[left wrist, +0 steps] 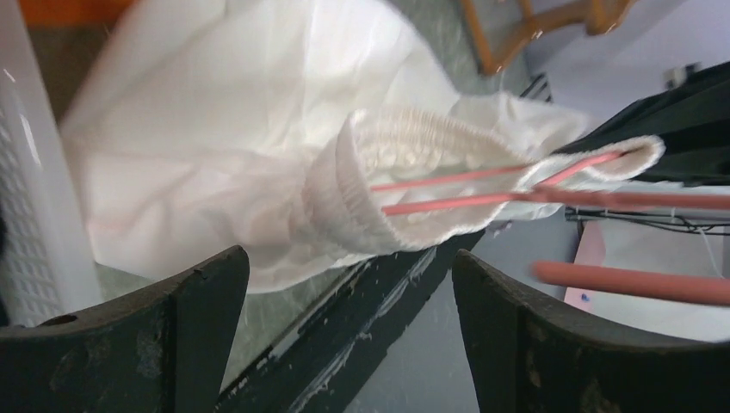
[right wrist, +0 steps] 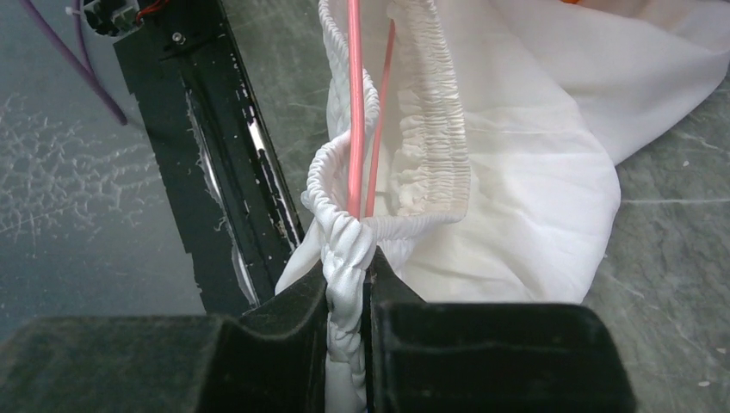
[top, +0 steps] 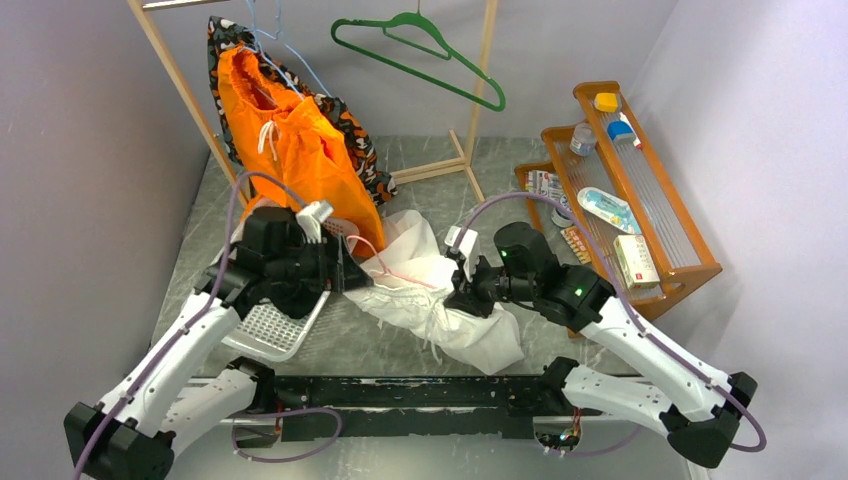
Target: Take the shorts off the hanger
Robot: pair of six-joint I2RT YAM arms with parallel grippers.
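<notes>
Above the grey marbled desk [top: 400, 155] hung a crumpled white fabric garment [top: 430, 290]; your right hand [right wrist: 368, 275] clamped its waistband, your left hand [left wrist: 347, 258] stood with jaws apart.

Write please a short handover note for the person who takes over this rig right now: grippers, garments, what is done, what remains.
Left gripper: open wide, holding nothing, facing the pink hanger that sits inside the white garment.
Right gripper: shut on the white garment's gathered waistband; the garment hangs from it above the table.
Orange shorts: at the wooden rack, apparently on a pale wire hanger; neither gripper holds them.
Done: white garment gripped by its waistband.
Left: take the white garment off the pink hanger.
</notes>
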